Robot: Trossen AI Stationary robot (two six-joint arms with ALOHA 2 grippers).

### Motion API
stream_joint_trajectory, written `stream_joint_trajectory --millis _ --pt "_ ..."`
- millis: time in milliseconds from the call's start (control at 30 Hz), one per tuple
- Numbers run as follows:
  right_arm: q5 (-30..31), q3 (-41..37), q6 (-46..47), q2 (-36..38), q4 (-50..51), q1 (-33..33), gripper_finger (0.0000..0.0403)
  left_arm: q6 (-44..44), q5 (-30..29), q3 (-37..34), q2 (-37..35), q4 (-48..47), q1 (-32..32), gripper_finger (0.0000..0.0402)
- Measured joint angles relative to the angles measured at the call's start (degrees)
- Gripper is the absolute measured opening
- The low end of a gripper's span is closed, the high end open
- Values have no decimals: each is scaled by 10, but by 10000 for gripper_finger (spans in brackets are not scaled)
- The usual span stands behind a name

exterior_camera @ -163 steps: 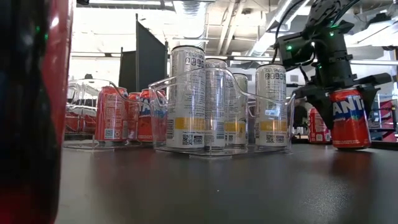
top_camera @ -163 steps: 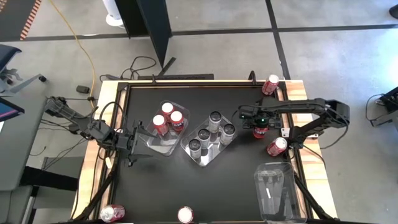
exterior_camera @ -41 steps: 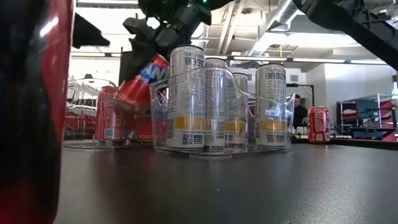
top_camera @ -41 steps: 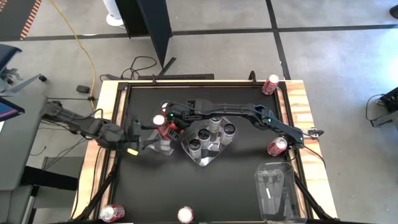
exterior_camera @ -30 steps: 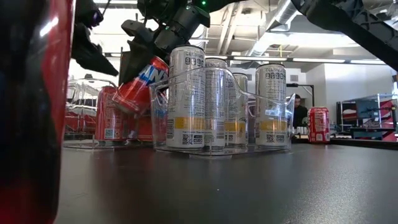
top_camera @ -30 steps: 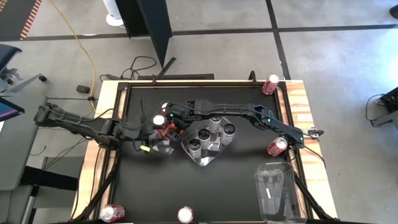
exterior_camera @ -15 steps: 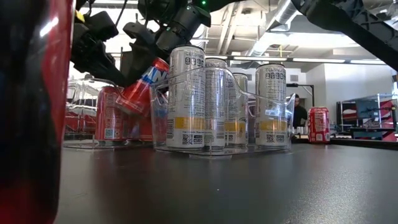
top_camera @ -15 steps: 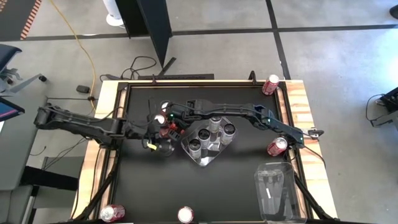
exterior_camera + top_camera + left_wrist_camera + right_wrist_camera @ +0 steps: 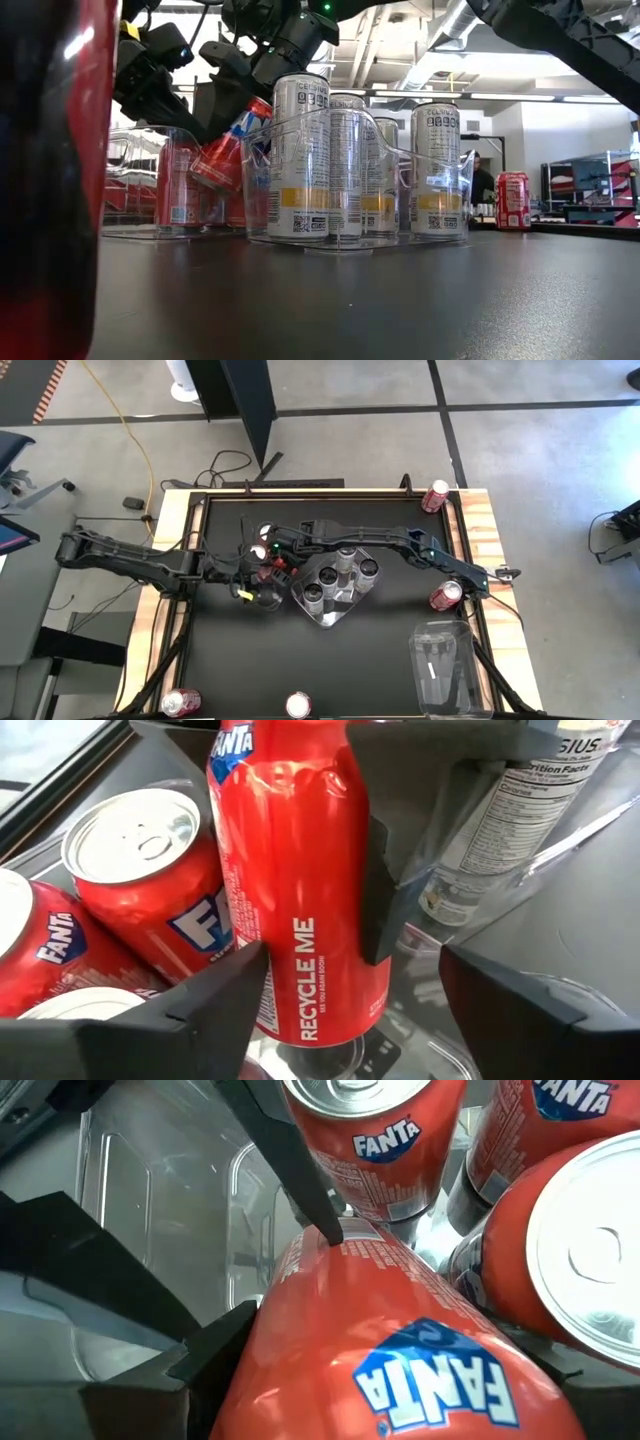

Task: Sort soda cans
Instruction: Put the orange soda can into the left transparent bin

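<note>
A red soda can (image 9: pixel 232 142) leans tilted over the clear left tray (image 9: pixel 262 598), where other red cans (image 9: pixel 140 870) stand upright. My right gripper (image 9: pixel 270 552) reaches across from the table's right and is shut on it. My left gripper (image 9: pixel 350 990) is open, with a finger on either side of the tilted can's lower end (image 9: pixel 320 1010). Several silver-grey cans (image 9: pixel 345 165) stand in the clear middle tray (image 9: pixel 325 618). My right gripper pinches the tilted red can's side wall (image 9: pixel 300 1340) between its two fingers, near the can's top end. One finger (image 9: pixel 420 820) lies flat on the can's side. The fingers slant down from above. The can leans with its lower end down in the tray among the other red cans. My left gripper: I cannot tell whether its finger (image 9: pixel 215 1010) touches the can's lower end; the other finger (image 9: pixel 530 1010) stands apart from it.
Loose red cans lie at the far right corner (image 9: pixel 436 495), the right edge (image 9: pixel 445 596) and the near edge (image 9: pixel 298 706) (image 9: pixel 180 703). An empty clear tray (image 9: pixel 440 665) sits at the near right. One near can (image 9: pixel 50 180) blocks the low view's left.
My left gripper has gone toward the table's right and a little down, up to the tilted red can, and then kept still. My right gripper has held the can tilted in place.
</note>
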State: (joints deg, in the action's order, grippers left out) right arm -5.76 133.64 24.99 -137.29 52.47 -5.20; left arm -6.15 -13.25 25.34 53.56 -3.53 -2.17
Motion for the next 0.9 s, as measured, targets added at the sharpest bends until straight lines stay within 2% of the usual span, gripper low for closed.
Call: stream_joint_trajectory --millis 167,733,900 --pt "-1 0 -1 0 2 0 317 -7 -3 0 0 -4 0 317" --pt "-5 1 -2 1 11 1 318 -5 3 -1 20 -1 0 318" --pt "-5 1 -3 1 9 1 331 -12 -4 -1 20 -2 0 318"
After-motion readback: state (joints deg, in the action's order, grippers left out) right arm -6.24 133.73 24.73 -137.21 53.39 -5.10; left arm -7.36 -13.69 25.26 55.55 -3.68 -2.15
